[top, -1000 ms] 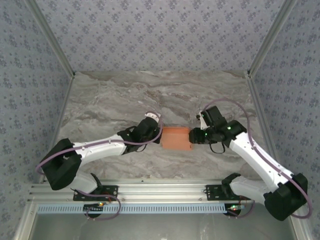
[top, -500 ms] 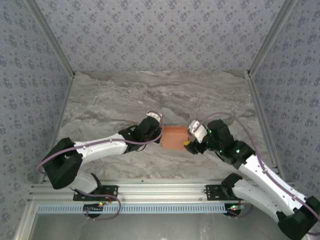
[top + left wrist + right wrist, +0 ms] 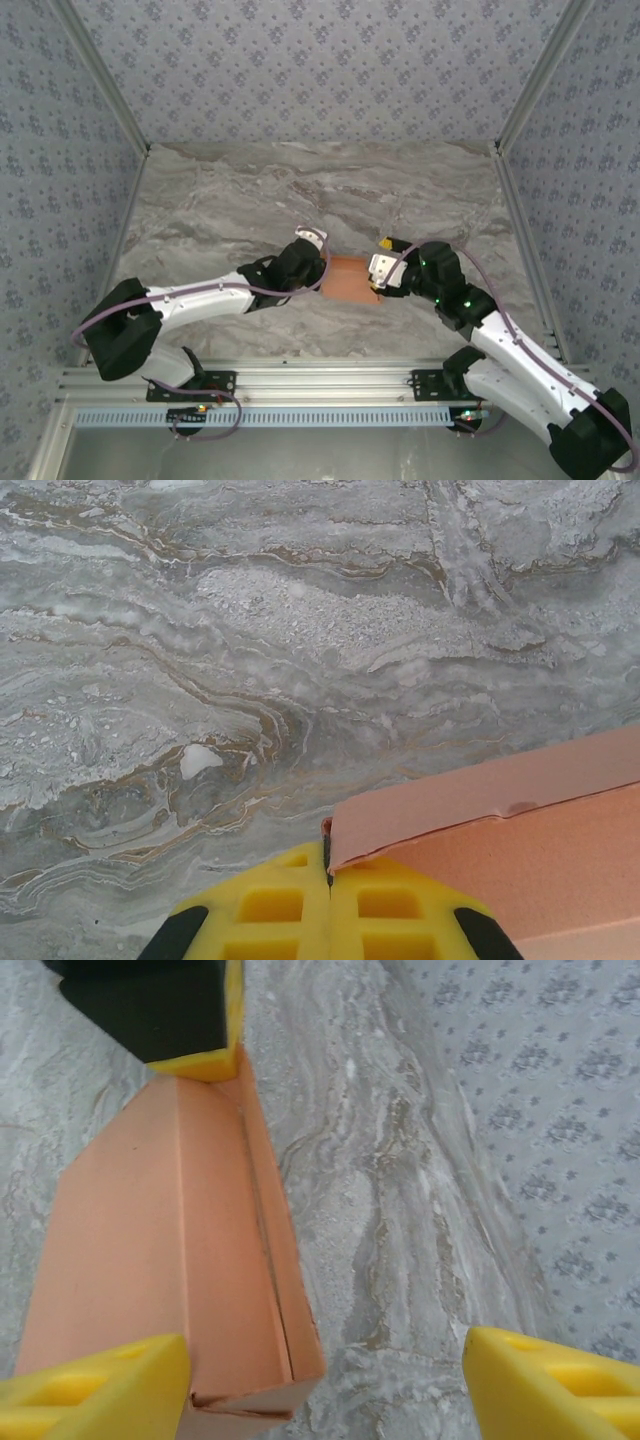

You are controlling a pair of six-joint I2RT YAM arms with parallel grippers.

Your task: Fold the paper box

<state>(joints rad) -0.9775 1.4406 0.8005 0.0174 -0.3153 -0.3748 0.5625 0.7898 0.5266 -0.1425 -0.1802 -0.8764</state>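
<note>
The left fingers (image 3: 270, 905), yellow and ribbed, are pressed together on a corner of the paper box (image 3: 520, 850); the thin card edge enters the seam between them. The right fingers (image 3: 90, 1380) stand spread wide. One lies against the near left corner of the paper box (image 3: 170, 1240), and the other sits well apart at the right, over bare worktop (image 3: 400, 1210). From the right wrist the box appears as a long, flat, salmon-orange form with a narrow side panel folded along its right edge and a crease running its length. At its far end the left fingers (image 3: 210, 1060) grip the opposite corner.

From above, the paper box (image 3: 350, 277) lies near the middle of the worktop (image 3: 250, 190), directly between the two arms. The left fingers (image 3: 320, 272) meet its left end and the right fingers (image 3: 378, 270) its right end. Whether the box rests on the surface or is held just above it cannot be told. The left arm (image 3: 200, 295) reaches in from the lower left and the right arm (image 3: 510, 340) from the lower right. The worktop is grey veined marble, enclosed by patterned walls (image 3: 320, 70).
</note>
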